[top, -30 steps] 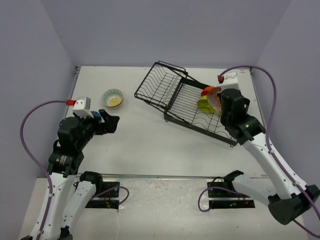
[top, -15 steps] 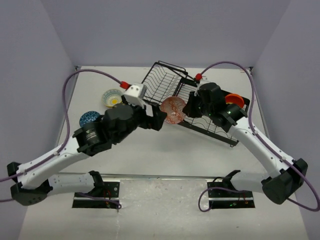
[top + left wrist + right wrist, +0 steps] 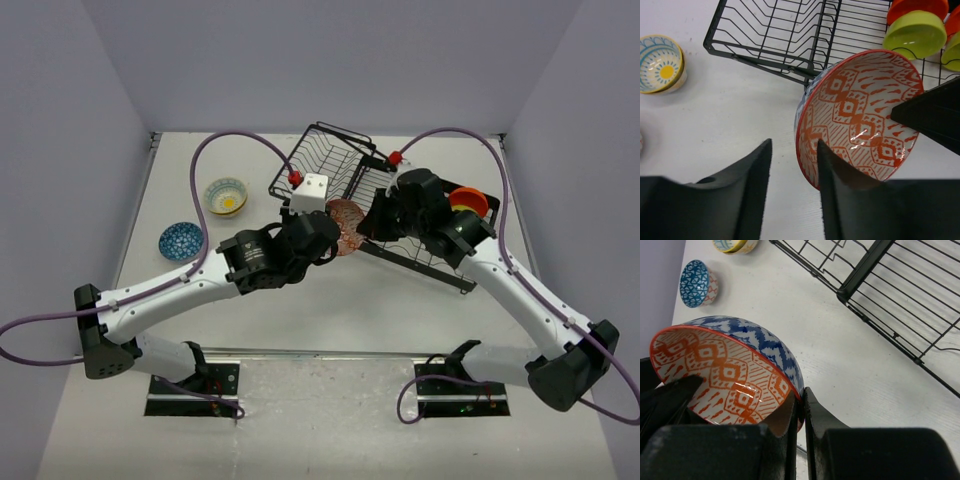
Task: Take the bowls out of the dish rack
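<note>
Glossy glazed bowl [image 3: 860,125], wire rack [image 3: 862,268]

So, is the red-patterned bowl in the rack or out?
Out. The right pincer holds the bowl by its rim, tipped, above the table beside the rack.

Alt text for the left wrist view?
Tilted orange-patterned bowl at centre, pinched at its rim by the right gripper; the open left gripper is at its lower edge. Behind, the dish rack holds a lime green bowl.
</note>
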